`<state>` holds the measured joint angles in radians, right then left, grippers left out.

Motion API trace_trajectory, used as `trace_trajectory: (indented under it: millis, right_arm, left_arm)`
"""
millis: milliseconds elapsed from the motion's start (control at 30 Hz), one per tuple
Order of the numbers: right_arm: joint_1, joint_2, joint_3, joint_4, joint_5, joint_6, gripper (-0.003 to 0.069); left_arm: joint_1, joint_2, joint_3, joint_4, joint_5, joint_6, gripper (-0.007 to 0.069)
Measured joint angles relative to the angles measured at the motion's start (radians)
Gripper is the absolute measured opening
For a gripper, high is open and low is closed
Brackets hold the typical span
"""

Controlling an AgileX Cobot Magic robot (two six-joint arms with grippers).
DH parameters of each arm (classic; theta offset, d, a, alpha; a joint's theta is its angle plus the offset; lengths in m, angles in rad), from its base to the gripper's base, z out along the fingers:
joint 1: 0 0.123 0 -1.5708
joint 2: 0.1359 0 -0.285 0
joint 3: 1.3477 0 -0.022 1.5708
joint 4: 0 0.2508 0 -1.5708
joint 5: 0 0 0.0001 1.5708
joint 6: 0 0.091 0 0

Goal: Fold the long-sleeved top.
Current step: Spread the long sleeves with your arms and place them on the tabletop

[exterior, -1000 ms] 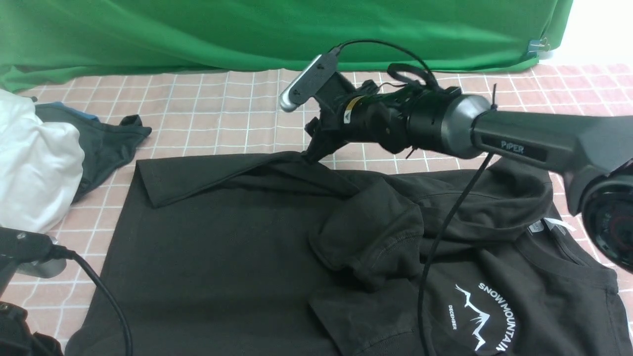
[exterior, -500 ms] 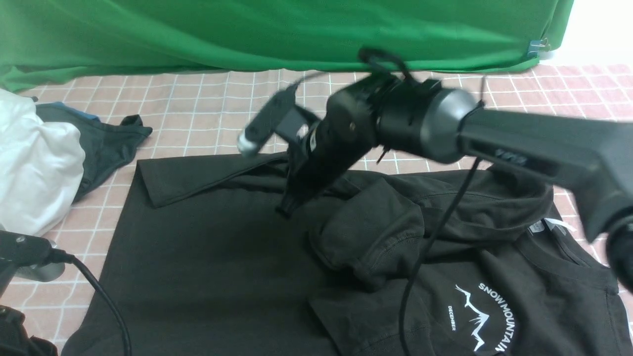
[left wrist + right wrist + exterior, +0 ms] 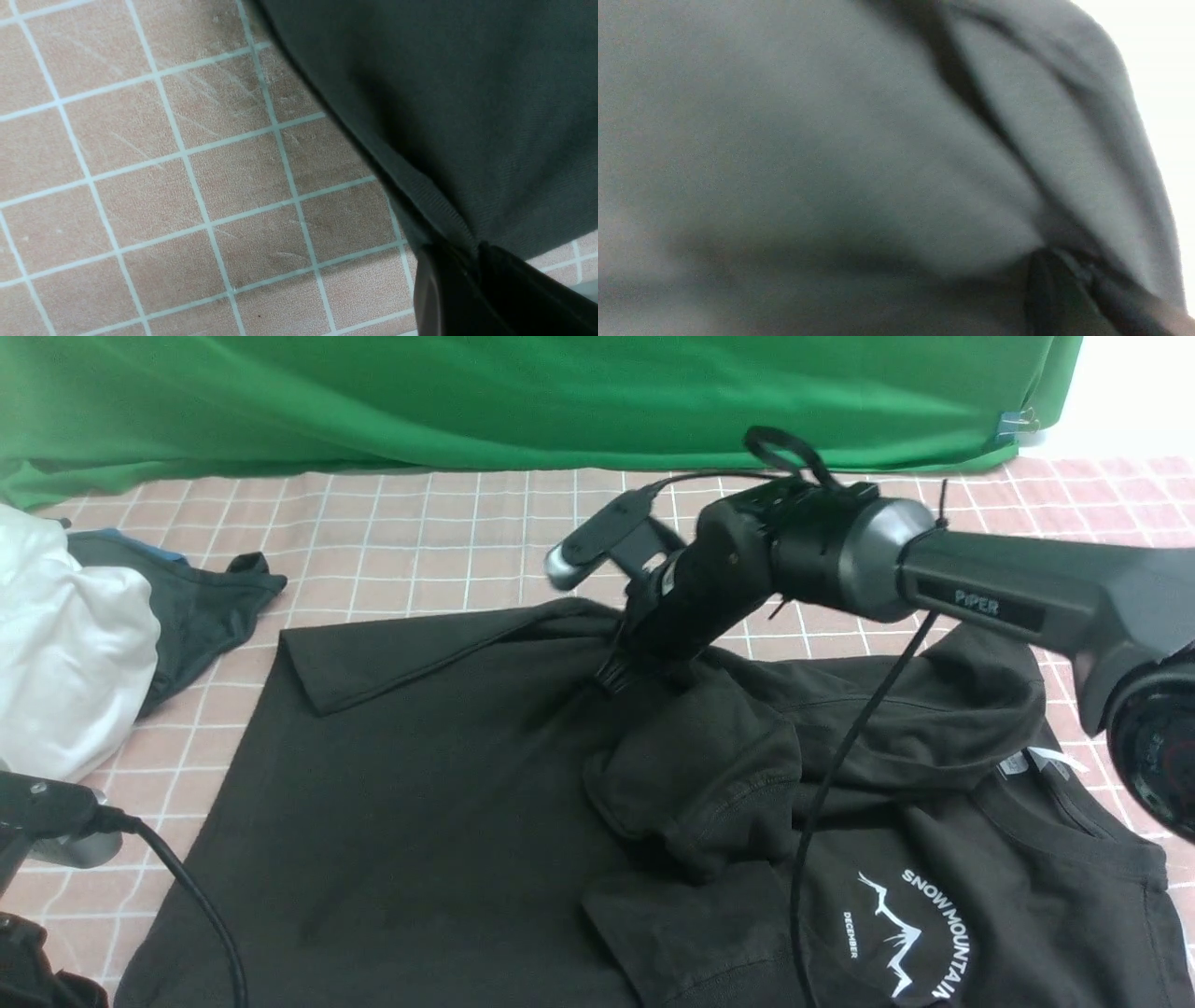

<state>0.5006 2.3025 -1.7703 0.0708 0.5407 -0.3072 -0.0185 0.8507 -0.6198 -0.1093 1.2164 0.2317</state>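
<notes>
Front view: the long-sleeved top lay spread across the checked worktop, long axis running side to side, hem end toward my left and ribbed neck toward my right. My right fingers sat on the far edge at about mid-body, clenched. The cloth rose to them in a small tent, and the right wrist view showed a lifted fold close to the lens, so I judged they held a pinch of the top and were not merely resting on it. From that pinch the far sleeve ran along the far edge toward my right, already laid over the body. That sleeve's end lay bunched just on the near side of the right fingers. My left fingers were out of the front view. The left wrist view showed them closed, with the top's hem edge running in between them, raised well over bare worktop. Judgement: the fold was only partly done. The right arm was the nearer one to the sleeves, so the next pull should draw cloth from the far edge toward me, across the long axis, while the left held the hem end. Risk: dragging the bunched sleeve along.
</notes>
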Motion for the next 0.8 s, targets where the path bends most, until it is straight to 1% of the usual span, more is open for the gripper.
trace_trajectory:
  millis: [67, 100, 133, 200, 233, 300, 333, 433, 500, 533, 567, 600, 667, 700, 733, 767, 800]
  right_arm:
    - [-0.021, 0.010, 0.001, -0.004, -0.089, -0.013, 0.0034]
    - [-0.023, 0.010, 0.001, -0.006, -0.100, -0.015, 0.0034]
    - [-0.039, 0.016, 0.003, -0.012, -0.197, -0.030, 0.0034]
    - [-0.056, 0.019, 0.003, -0.017, -0.321, -0.036, 0.0034]
    - [-0.060, 0.019, 0.003, -0.017, -0.348, -0.038, 0.0034]
    - [-0.078, 0.019, 0.003, -0.018, -0.467, -0.045, 0.0036]
    - [-0.084, 0.015, -0.001, -0.019, -0.484, -0.047, 0.0039]
    - [-0.090, 0.001, -0.012, -0.020, -0.436, -0.048, 0.0050]
    - [-0.090, -0.041, -0.023, -0.017, -0.286, -0.028, 0.0058]
    - [-0.084, -0.070, -0.027, 0.012, -0.175, -0.012, 0.0059]
    - [-0.083, -0.074, -0.028, 0.012, -0.159, -0.010, 0.0059]
    - [-0.071, -0.110, -0.029, 0.064, -0.053, -0.016, 0.0059]
    - [-0.036, -0.152, -0.031, 0.164, 0.076, -0.066, 0.0057]
    - [-0.003, -0.166, -0.032, 0.231, 0.122, -0.105, 0.0055]
    - [0.003, -0.167, -0.033, 0.251, 0.135, -0.111, 0.0055]
    - [0.054, -0.168, -0.041, 0.300, 0.165, -0.146, 0.0054]
    - [0.086, -0.164, -0.048, 0.316, 0.170, -0.161, 0.0054]
  left_arm:
    - [0.000, 0.000, 0.000, 0.000, 0.000, 0.000, 0.0050]
    - [0.000, 0.000, 0.000, 0.000, 0.000, 0.000, 0.0050]
    - [0.000, 0.000, 0.000, 0.000, 0.000, -0.001, 0.0050]
    - [0.000, 0.000, 0.000, 0.000, 0.000, -0.001, 0.0050]
    - [0.000, 0.000, 0.000, 0.000, 0.000, 0.000, 0.0050]
    - [0.000, 0.000, 0.000, 0.001, 0.000, 0.000, 0.0050]
    - [0.000, 0.000, 0.000, 0.001, 0.000, 0.000, 0.0050]
    - [0.000, 0.000, 0.000, 0.001, 0.000, 0.000, 0.0050]
    - [0.000, 0.000, 0.000, 0.002, 0.000, 0.000, 0.0050]
    - [0.000, 0.000, 0.000, 0.002, -0.001, 0.000, 0.0050]
    - [0.000, 0.000, 0.000, 0.002, -0.001, 0.000, 0.0050]
    - [0.000, 0.000, 0.000, 0.002, -0.001, 0.000, 0.0050]
    - [0.000, 0.000, 0.000, 0.002, -0.001, 0.000, 0.0050]
    - [0.000, 0.000, 0.000, 0.001, -0.001, 0.000, 0.0050]
    - [0.000, 0.000, 0.000, 0.001, -0.001, 0.000, 0.0050]
    - [0.000, 0.000, 0.000, 0.001, -0.001, 0.000, 0.0050]
    - [0.000, 0.000, 0.000, 0.001, -0.001, 0.000, 0.0050]
